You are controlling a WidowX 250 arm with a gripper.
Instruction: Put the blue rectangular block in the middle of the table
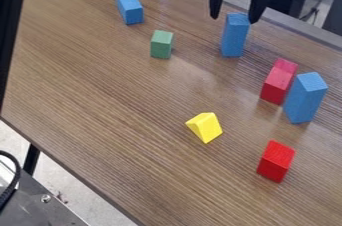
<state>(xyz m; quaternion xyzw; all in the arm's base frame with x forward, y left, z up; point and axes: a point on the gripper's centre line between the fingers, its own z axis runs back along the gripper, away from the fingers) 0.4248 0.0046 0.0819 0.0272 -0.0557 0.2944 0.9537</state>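
Note:
At the top of the camera view the gripper (234, 19) hangs over the table's far side, open, with its two fingers spread apart. An upright blue rectangular block (234, 37) stands just below it, its top near the level of the fingertips; whether they touch is unclear. Another tall blue block (304, 99) stands upright at the right, and a smaller blue block (130, 8) lies at the upper left. All three rest on the brown wooden table (113, 120).
A green block (161, 45) is left of the nearest blue block. Red blocks (278, 82) stand beside the right blue one. A yellow wedge (206, 127) sits near the centre, and a red block (275, 161) at the lower right. The table's near edge runs diagonally at lower left.

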